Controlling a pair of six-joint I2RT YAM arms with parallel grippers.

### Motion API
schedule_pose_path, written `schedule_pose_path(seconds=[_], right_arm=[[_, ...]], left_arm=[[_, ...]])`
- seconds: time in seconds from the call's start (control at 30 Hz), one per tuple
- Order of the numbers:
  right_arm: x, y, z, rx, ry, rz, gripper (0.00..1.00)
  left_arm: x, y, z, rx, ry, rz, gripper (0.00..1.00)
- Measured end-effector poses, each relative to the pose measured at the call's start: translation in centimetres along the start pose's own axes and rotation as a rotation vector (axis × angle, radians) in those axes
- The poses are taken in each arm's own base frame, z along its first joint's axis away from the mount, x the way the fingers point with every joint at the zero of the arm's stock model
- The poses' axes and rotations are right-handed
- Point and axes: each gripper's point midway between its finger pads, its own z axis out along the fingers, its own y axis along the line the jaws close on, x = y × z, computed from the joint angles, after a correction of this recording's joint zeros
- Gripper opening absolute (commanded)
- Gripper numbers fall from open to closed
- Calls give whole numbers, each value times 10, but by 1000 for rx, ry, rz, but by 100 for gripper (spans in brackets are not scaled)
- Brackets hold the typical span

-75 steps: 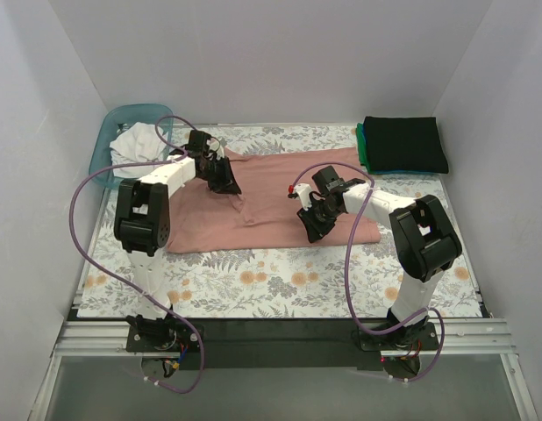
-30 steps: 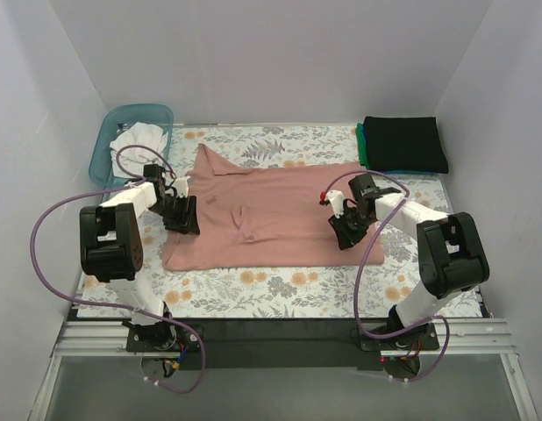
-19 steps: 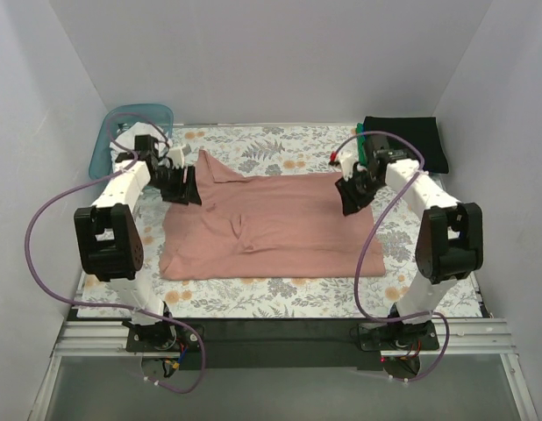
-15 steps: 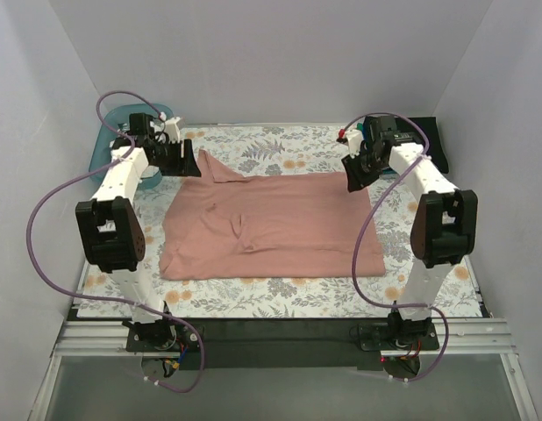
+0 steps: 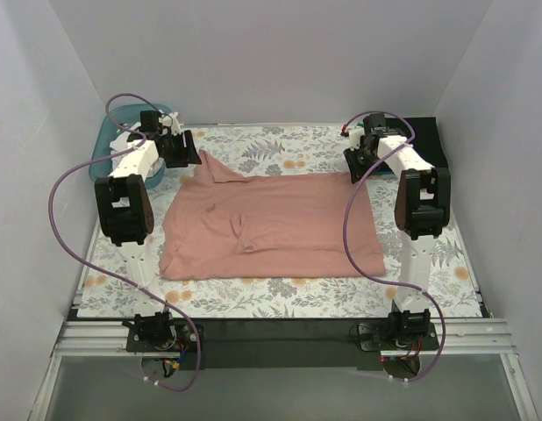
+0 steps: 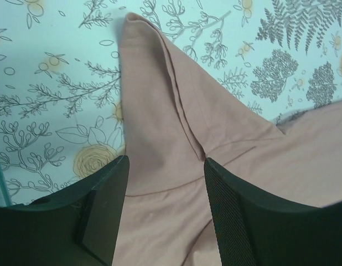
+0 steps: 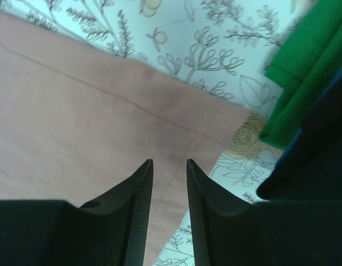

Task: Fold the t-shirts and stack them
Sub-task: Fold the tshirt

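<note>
The dusty-pink t-shirt (image 5: pixel 271 219) lies spread flat on the floral table cover, with one sleeve pointing to the back left. My left gripper (image 5: pixel 183 151) hangs over that sleeve; in the left wrist view (image 6: pixel 165 163) its jaws stand wide apart and empty above the pink cloth (image 6: pixel 160 127). My right gripper (image 5: pixel 355 167) is over the shirt's back right corner; in the right wrist view (image 7: pixel 169 162) its jaws stand a narrow gap apart, with nothing between them. The folded black tee (image 5: pixel 436 140) lies on the green tee (image 7: pixel 304 72) at the back right. The white tee is partly hidden.
The teal plastic basket (image 5: pixel 103 149) stands at the back left, mostly behind my left arm. White walls close in the back and both sides. The floral cover (image 5: pixel 280 289) shows in front of the shirt.
Both grippers have moved away from me toward the back: the left to the sleeve at the back left, the right to the back right corner. The pink shirt now lies flatter and wider.
</note>
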Motion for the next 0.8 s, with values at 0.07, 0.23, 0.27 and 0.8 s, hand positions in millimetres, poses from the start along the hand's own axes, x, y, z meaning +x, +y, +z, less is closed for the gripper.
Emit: schedule_pose_path(seconds=[0.07, 0.23, 0.27, 0.8], right_arm=[[-4, -6, 0, 33, -12, 13, 39], [-12, -17, 0, 83, -45, 39, 40], [-13, -19, 1, 89, -50, 44, 40], [-26, -39, 28, 116, -83, 134, 43]], left_arm=[[-2, 4, 4, -13, -8, -7, 56], [-15, 9, 10, -35, -43, -8, 56], [-18, 10, 11, -37, -50, -6, 56], [-24, 20, 29, -53, -68, -25, 64]])
